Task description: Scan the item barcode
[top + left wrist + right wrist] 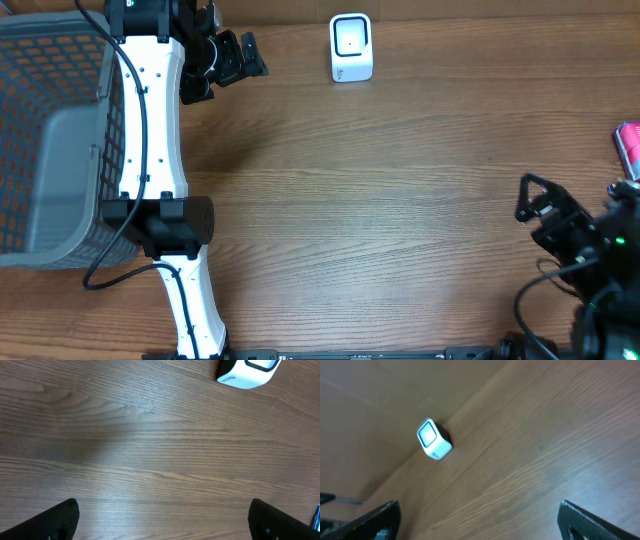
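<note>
A white barcode scanner (pixel 351 47) stands at the back of the wooden table; it also shows as the scanner (pixel 247 372) at the top right of the left wrist view and as the scanner (pixel 432 440) far off in the right wrist view. A pink item (pixel 628 148) lies at the right edge, partly cut off, with no barcode visible. My left gripper (pixel 222 72) hovers open at the back left, left of the scanner, holding nothing. My right gripper (pixel 530 210) is open at the front right, below the pink item. Both wrist views show bare wood between the fingers (pixel 60 520) (pixel 590 522).
A grey mesh basket (pixel 50 70) fills the left side, beside the left arm. A sliver of something blue (pixel 317 515) shows at the right edge of the left wrist view. Wooden tabletop (pixel 380 200) spans the middle.
</note>
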Robot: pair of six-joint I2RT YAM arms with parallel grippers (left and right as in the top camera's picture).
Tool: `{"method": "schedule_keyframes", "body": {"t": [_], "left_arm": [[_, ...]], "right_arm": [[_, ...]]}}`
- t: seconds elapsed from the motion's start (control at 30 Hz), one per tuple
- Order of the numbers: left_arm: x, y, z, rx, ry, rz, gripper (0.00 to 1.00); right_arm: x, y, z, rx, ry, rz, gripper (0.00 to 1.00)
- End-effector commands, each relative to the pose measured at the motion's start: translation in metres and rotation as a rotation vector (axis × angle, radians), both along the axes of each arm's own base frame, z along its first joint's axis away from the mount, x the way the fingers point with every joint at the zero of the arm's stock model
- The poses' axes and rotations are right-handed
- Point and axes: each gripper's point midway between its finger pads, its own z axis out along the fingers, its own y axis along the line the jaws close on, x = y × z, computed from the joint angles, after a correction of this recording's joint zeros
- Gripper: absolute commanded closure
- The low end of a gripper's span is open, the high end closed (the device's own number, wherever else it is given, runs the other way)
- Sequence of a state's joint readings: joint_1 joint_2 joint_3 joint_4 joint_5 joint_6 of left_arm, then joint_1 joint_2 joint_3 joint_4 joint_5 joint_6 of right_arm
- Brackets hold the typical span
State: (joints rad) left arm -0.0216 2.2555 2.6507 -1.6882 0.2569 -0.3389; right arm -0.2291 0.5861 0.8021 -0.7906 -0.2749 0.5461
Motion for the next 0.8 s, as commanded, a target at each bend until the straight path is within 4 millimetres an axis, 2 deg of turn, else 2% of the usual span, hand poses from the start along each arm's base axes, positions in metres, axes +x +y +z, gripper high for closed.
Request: {"method": "schedule_keyframes", "body": {"t": [0.0, 0.13, 0.27, 0.57, 0.77], "left_arm": [[-0.001, 0.001, 0.006, 0.001, -0.015, 0.007, 0.0], [-0.001, 0.001, 0.006, 0.001, -0.015, 0.007, 0.0], [-0.001, 0.001, 0.006, 0.001, -0.014, 0.007, 0.0], [-0.001, 0.001, 0.006, 0.001, -0.014, 0.007, 0.0], [-0.001, 0.001, 0.006, 0.001, -0.014, 0.007, 0.0]], "right_arm": [[0.01, 0.018, -0.028, -0.006, -0.051, 0.086, 0.0], [0.017, 0.037, -0.023, -0.05, -0.289, 0.159, 0.0], [0.011, 0.038, -0.025, -0.075, -0.44, 0.15, 0.0], [0.016, 0.025, -0.054, -0.106, -0.539, 0.07, 0.0], [0.011, 0.016, -0.054, -0.121, -0.587, 0.016, 0.0]]}}
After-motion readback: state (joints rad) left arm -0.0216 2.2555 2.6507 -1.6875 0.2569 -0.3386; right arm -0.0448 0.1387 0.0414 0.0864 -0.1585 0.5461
